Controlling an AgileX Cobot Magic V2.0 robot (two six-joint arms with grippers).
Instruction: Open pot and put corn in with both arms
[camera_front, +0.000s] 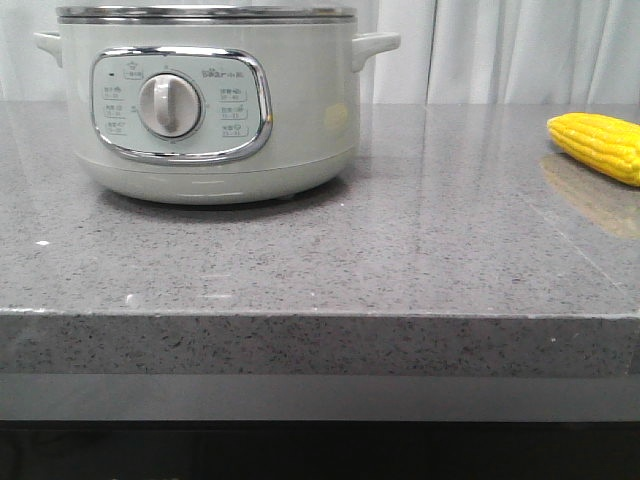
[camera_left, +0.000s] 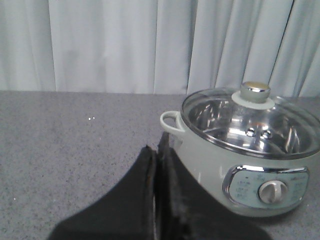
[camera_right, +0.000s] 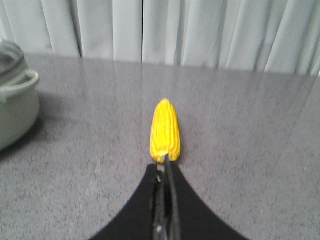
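The pale grey-green pot (camera_front: 210, 100) stands at the back left of the counter, its dial facing me. In the left wrist view the pot (camera_left: 250, 165) has its glass lid (camera_left: 252, 120) on, with a round knob (camera_left: 255, 91) on top. My left gripper (camera_left: 159, 150) is shut and empty, held high above the counter, back from the pot. The yellow corn (camera_front: 598, 145) lies on the counter at the far right. In the right wrist view the corn (camera_right: 165, 131) lies just ahead of my right gripper (camera_right: 165, 162), which is shut and empty. Neither gripper shows in the front view.
The grey speckled counter (camera_front: 400, 250) has its front edge (camera_front: 320, 318) near the camera. White curtains (camera_front: 520, 50) hang behind the counter. The pot's side handle (camera_right: 20, 85) shows at the edge of the right wrist view.
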